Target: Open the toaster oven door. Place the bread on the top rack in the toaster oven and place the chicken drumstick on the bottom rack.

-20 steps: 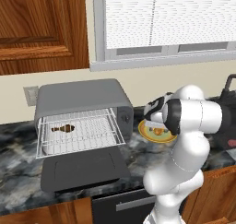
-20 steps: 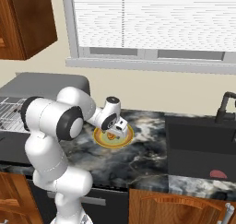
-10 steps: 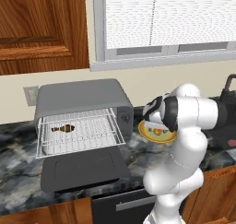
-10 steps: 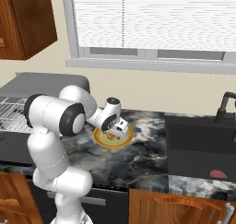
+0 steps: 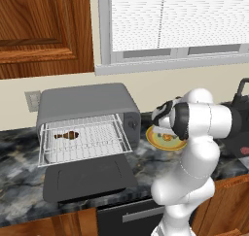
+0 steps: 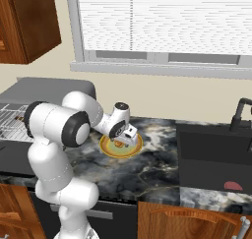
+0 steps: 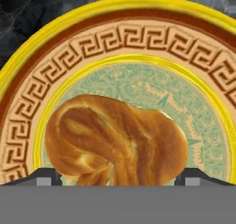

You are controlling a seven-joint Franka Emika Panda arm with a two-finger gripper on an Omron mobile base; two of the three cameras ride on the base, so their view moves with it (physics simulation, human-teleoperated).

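The toaster oven (image 5: 87,101) stands open, its door (image 5: 90,177) folded down flat on the counter. A white wire rack (image 5: 102,143) is pulled out with the brown chicken drumstick (image 5: 68,135) lying on it; I cannot tell which rack it is. To the right, a yellow-rimmed plate (image 5: 158,142) (image 6: 135,147) (image 7: 138,29) holds the golden bread (image 7: 115,140) (image 6: 119,143). My gripper (image 7: 117,177) (image 6: 127,137) is down over the plate, open. One fingertip (image 7: 44,177) stands at each side of the bread; contact is unclear.
A black sink (image 6: 211,149) with a dark faucet (image 6: 241,112) lies to the right of the plate. A dark appliance (image 5: 240,128) stands behind my arm. The pulled-out rack (image 6: 10,122) reaches over the counter at the left. Wooden cabinets hang above the oven.
My gripper has risen slightly over the plate and its fingers have drawn in a little around the bread. The oven and drumstick have not moved.
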